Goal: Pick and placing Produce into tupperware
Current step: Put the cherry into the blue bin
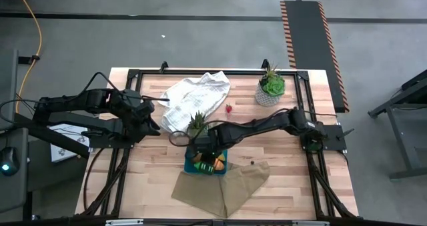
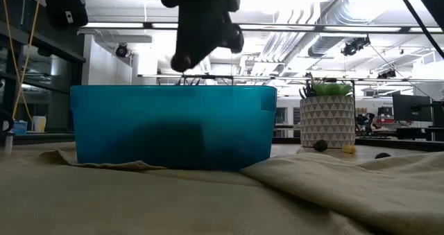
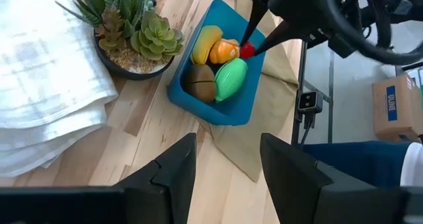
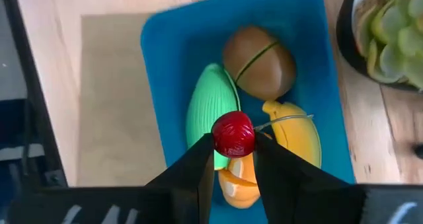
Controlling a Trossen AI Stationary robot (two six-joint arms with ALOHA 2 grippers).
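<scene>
The teal-blue tupperware (image 1: 188, 167) (image 4: 158, 65) sits on the tan cloth's far edge. Inside it lie a brown kiwi (image 4: 259, 62), a green pepper (image 4: 210, 112), a yellow banana (image 4: 295, 137) and an orange piece (image 4: 238, 183). My right gripper (image 4: 233, 148) (image 1: 205, 148) hovers over the container, shut on a small red berry (image 4: 233, 133). My left gripper (image 3: 228, 164) (image 1: 152, 118) is open and waits over bare wood, left of the container. Another red berry (image 1: 229, 109) and a dark berry (image 1: 252, 163) lie on the table. My right gripper pinches the red berry (image 4: 233, 133) (image 3: 247, 50) between its two fingertips (image 4: 198, 159), coming from above and pointing down. The berry is lifted clear, over the orange piece and green pepper in the tupperware.
One spiky potted plant (image 1: 197, 125) stands right beside the container's far side, and a second plant (image 1: 270, 87) stands near the far right corner. A white towel (image 1: 195, 96) lies at the far middle. The tan cloth (image 1: 223, 185) spreads toward the near edge.
</scene>
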